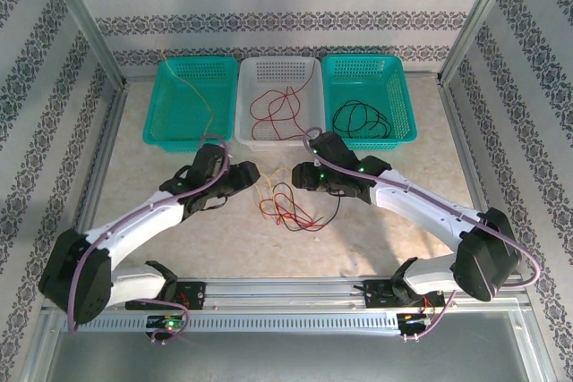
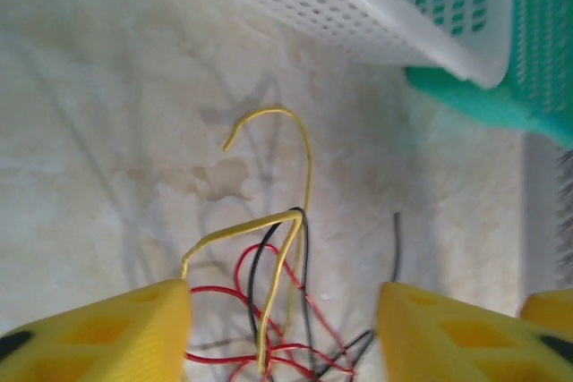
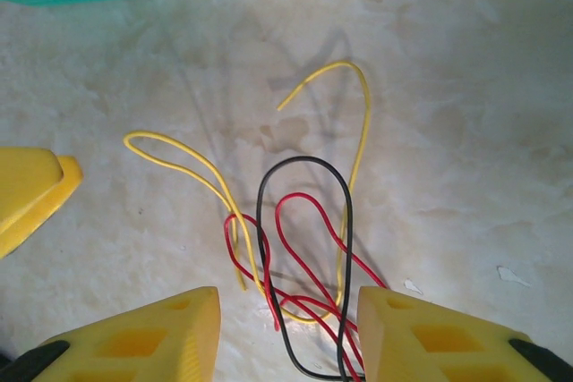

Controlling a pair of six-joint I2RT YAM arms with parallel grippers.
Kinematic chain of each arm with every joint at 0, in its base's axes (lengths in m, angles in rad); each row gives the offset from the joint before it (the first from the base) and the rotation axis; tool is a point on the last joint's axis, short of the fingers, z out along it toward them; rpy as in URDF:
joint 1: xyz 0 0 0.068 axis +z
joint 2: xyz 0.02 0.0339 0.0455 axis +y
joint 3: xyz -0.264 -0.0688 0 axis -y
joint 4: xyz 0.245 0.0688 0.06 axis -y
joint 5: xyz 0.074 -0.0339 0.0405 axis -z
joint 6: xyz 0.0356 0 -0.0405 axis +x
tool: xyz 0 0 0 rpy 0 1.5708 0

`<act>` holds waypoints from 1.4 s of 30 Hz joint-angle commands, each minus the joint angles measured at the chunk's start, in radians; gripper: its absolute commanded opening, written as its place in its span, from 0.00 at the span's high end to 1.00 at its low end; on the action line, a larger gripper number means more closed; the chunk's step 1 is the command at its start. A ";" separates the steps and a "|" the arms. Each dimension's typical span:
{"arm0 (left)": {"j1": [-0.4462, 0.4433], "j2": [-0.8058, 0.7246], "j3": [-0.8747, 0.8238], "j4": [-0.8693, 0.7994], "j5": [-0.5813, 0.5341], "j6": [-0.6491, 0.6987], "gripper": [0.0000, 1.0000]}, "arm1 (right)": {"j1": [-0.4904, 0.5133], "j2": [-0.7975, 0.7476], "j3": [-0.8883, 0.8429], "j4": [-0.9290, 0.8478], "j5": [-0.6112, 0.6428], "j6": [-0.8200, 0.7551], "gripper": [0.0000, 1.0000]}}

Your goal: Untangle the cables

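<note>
The left gripper [image 2: 282,315] and right gripper [image 3: 286,310] both hang with jaws apart over the cables [image 1: 291,207] (red, yellow, black, knotted), which lie just in front of the white basket [image 1: 279,73], each gripper straddling loops, likely to pinch separate strands.

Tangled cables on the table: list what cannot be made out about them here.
Top external view: the tangle is too small to trace which cable crosses over which.
Left wrist view: the red cable, black cable and yellow cable run off the bottom edge between the fingers.
Right wrist view: the black loop and red loops are cut by the bottom edge.
</note>
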 commanded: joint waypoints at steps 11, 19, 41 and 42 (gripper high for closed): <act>0.067 0.140 -0.053 0.151 0.186 0.108 0.62 | -0.026 -0.019 0.041 0.007 -0.023 0.018 0.55; 0.066 0.223 -0.091 0.341 0.229 0.084 0.69 | -0.033 -0.039 0.040 -0.014 -0.018 0.019 0.54; 0.040 0.431 -0.038 0.536 0.231 0.108 0.61 | -0.049 -0.039 0.046 -0.010 -0.032 0.030 0.54; 0.037 0.437 -0.033 0.539 0.226 0.115 0.62 | -0.049 -0.039 0.047 -0.010 -0.034 0.030 0.54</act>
